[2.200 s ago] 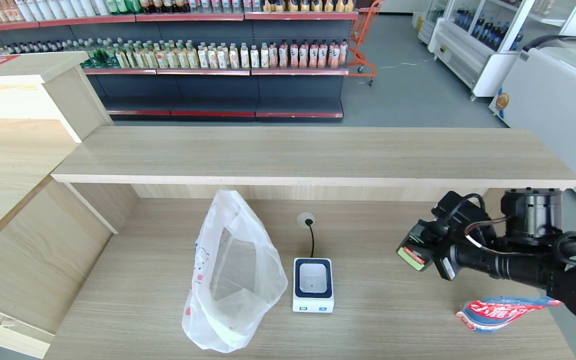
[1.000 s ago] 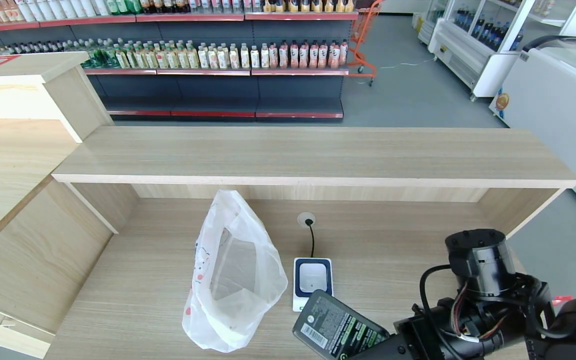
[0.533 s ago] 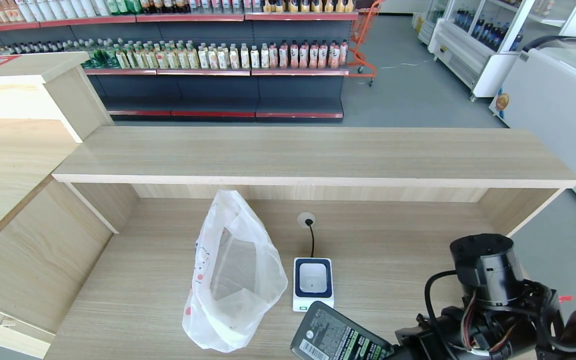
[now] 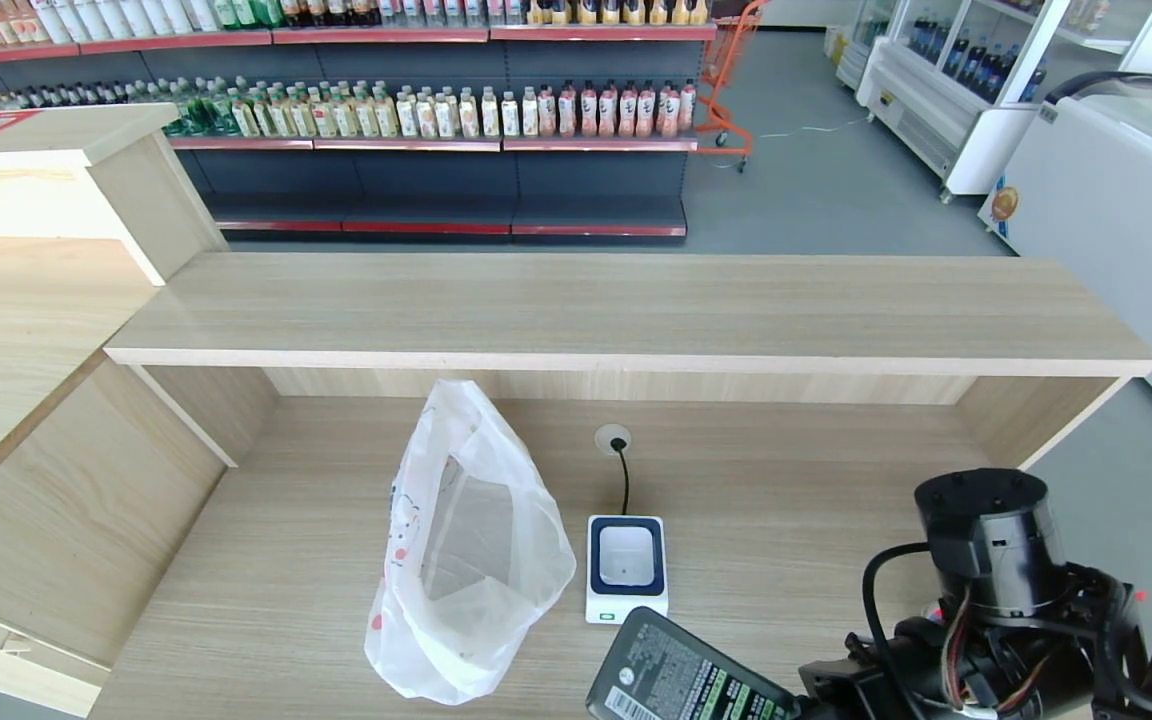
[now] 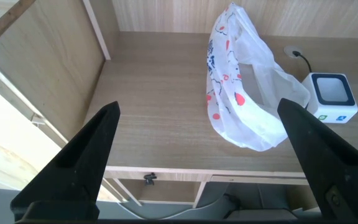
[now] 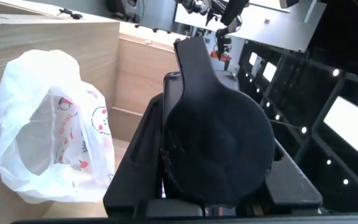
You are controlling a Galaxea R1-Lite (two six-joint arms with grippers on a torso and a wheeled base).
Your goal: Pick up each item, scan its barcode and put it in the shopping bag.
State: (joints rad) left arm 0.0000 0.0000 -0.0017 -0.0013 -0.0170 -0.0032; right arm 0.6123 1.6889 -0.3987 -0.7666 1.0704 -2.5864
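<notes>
In the head view, a dark flat package [image 4: 674, 672] with green print and a barcode label hangs high over the near edge of the desk, just in front of the white barcode scanner [image 4: 626, 568]. My right gripper [image 6: 213, 155] is shut on it. In the right wrist view the package [image 6: 219, 137] looks like a black rounded shape between the fingers. The white shopping bag [image 4: 466, 560] stands open to the left of the scanner and also appears in the right wrist view [image 6: 48, 124]. My left gripper [image 5: 199, 112] is open, hovering off the desk's near edge, facing the bag [image 5: 241, 93] and scanner [image 5: 331, 96].
A raised counter shelf [image 4: 626, 310] runs along the back of the desk, with a wooden side wall [image 4: 76, 510] on the left. The scanner's cable [image 4: 623, 480] leads to a grommet behind it. Bare desk [image 4: 786, 500] lies to the right of the scanner.
My right arm swung from the desk's right side over to the near edge, bringing the dark package beside the scanner. Over the last second it sank slightly lower in the view.
</notes>
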